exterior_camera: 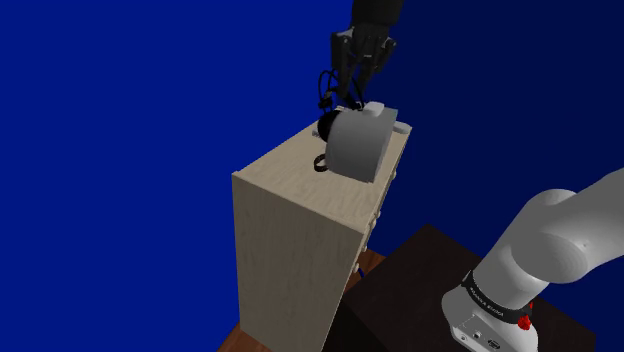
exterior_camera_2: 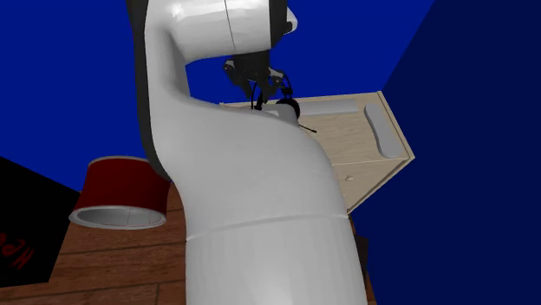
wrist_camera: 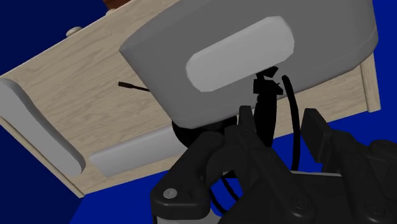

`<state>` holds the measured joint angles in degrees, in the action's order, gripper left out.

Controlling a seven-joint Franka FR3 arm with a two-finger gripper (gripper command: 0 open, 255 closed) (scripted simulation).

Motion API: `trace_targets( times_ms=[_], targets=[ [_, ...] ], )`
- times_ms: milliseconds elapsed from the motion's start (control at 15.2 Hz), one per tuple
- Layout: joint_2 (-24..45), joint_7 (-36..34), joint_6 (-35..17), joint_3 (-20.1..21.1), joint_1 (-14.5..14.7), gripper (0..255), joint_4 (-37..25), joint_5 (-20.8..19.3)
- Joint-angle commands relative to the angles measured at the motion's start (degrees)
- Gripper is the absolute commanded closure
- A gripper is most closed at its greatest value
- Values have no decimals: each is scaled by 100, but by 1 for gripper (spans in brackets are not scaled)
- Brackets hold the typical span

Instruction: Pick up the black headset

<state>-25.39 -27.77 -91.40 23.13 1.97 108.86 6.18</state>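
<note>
The black headset [exterior_camera: 324, 127] hangs over the top of a pale wooden cabinet [exterior_camera: 290, 190], right behind a grey rounded box [exterior_camera: 360, 142]. My gripper [exterior_camera: 350, 95] comes down from above and is open around the headset's thin band, which rises above the ear cup. In the wrist view the band piece [wrist_camera: 266, 95] sits between the fingers of my gripper [wrist_camera: 280, 118], close against the grey box [wrist_camera: 254, 38]. In the second exterior view the ear cup [exterior_camera_2: 289, 109] and its thin boom hang under the gripper [exterior_camera_2: 257, 87]. I cannot tell whether the ear cup touches the cabinet top.
Flat grey strips [wrist_camera: 32, 121] lie along the cabinet top's edges [exterior_camera_2: 381, 130]. A red round shade-like thing [exterior_camera_2: 117, 191] stands above the wooden floor beside the cabinet. My own white arm [exterior_camera_2: 243, 191] blocks the middle of the second exterior view. The dark stand [exterior_camera: 420, 290] is beside the cabinet.
</note>
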Motion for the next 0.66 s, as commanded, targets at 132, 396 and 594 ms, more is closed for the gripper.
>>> trace_targets(
  times_ms=[132, 396, 594],
  targets=[
    [126, -17, 311, -2, -29, 255, -435, -47],
    [273, -44, 621, 10, -56, 255, -885, -94],
    [319, -53, 712, 16, -64, 255, -1020, -109]
  ],
)
